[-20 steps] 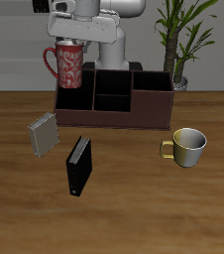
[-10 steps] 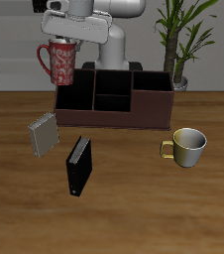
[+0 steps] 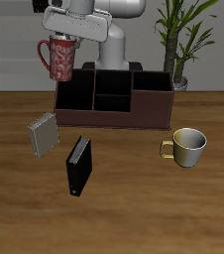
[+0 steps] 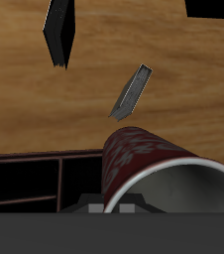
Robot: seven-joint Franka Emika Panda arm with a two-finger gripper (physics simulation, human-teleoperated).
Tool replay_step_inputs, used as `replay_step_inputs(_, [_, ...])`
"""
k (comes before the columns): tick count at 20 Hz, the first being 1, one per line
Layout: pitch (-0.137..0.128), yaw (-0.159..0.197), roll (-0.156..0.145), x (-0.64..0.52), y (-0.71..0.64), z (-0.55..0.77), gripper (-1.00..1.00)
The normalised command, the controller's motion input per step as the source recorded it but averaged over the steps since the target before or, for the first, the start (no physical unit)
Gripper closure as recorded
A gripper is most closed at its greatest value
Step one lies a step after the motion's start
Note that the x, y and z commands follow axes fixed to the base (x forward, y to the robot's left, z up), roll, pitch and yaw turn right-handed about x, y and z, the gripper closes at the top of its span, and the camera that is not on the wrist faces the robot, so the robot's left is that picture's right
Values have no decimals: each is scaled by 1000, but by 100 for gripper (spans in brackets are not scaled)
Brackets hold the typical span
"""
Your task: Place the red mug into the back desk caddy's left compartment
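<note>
Red and speckled with white, the red mug (image 3: 63, 58) hangs high in the air, held at its rim by the gripper (image 3: 67, 38), which is closed tight on it. The mug stays upright, so it can go straight down into a box. It sits up high so its bottom will clear the walls of the back desk caddy (image 3: 112, 100).

From the mug, the left compartment (image 3: 75, 94) is down at about 5 o'clock in the front view. I think the mug must slide a little that way, then go down. The wrist view shows the mug (image 4: 149, 164) above the caddy's edge, not yet over the big black hole.

Farther out on the desk (image 3: 134, 198) lie a grey book (image 3: 43, 133), a black book (image 3: 77, 165) and a cream mug (image 3: 187, 146). None are in the way.
</note>
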Motion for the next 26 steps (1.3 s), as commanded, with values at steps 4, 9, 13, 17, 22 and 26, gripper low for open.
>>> replay_step_inputs(4, [-16,3,31,-271,163,-23,100])
replay_step_inputs(9, [6,-7,15,-184,126,-110,100])
replay_step_inputs(13, [-1,11,8,-70,81,-67,100])
replay_step_inputs(17, [-6,7,2,-107,61,-78,100])
replay_step_inputs(22, [20,-42,-48,-25,-22,-136,100])
replay_step_inputs(26, [15,-45,-58,-10,-16,-103,100])
